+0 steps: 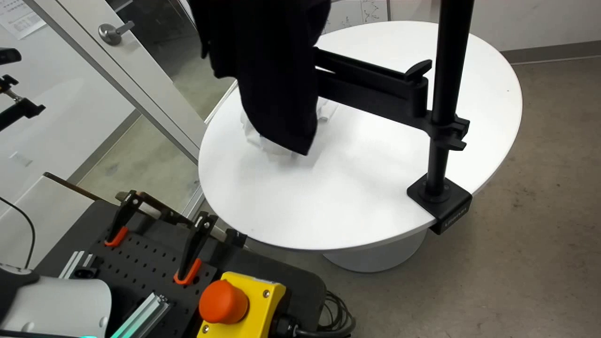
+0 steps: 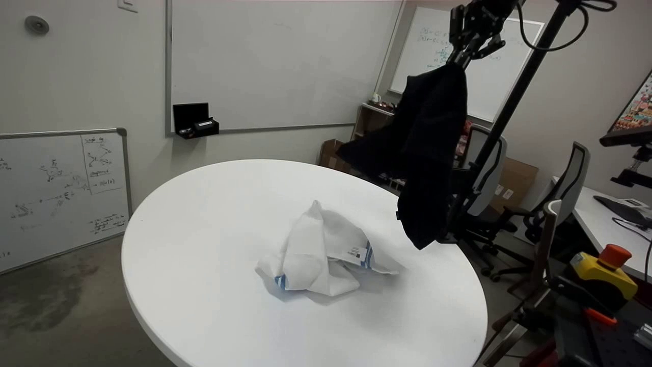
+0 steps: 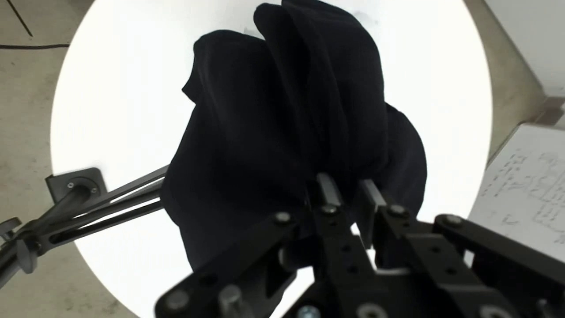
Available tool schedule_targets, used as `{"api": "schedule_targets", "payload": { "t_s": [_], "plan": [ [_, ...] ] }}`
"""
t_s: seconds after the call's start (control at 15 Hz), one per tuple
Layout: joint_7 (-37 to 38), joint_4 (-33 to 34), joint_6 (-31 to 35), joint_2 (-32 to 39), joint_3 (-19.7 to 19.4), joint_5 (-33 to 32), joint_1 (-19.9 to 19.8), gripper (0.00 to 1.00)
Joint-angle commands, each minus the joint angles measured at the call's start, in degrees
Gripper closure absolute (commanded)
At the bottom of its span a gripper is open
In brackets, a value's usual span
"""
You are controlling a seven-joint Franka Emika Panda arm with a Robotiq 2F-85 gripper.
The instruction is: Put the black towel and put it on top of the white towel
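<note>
My gripper (image 2: 461, 57) is shut on the black towel (image 2: 428, 137) and holds it up in the air. The towel hangs in folds from the fingertips, its lower tip apart from the tabletop. In the wrist view the fingertips (image 3: 349, 190) pinch the bunched black cloth (image 3: 273, 119), with a small gap filled by cloth. The white towel (image 2: 313, 250), with blue stripes and a label, lies crumpled on the table. In an exterior view the black towel (image 1: 277, 70) hides most of the white towel (image 1: 270, 144). My gripper is out of frame there.
The round white table (image 1: 347, 202) carries a black clamped pole (image 1: 443, 94) with a horizontal arm (image 1: 375, 91) behind the black towel. A yellow box with a red stop button (image 1: 223, 303) sits on the robot's dark stand. Office chairs (image 2: 491, 168) and whiteboards (image 2: 275, 61) stand beyond.
</note>
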Motion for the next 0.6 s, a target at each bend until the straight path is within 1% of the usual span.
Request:
{"api": "schedule_targets", "payload": {
  "t_s": [0.0,0.27,0.53],
  "plan": [
    [-5.5,-1.2,-6.3,-6.4,1.9,3.2,1.3,0.96],
    [-9.2,-1.7,-11.1,-8.8,3.9,3.8,3.6,0.96],
    [-15.6,-1.4,-16.8,-6.9,5.6,3.0,6.0,0.96]
  ]
}}
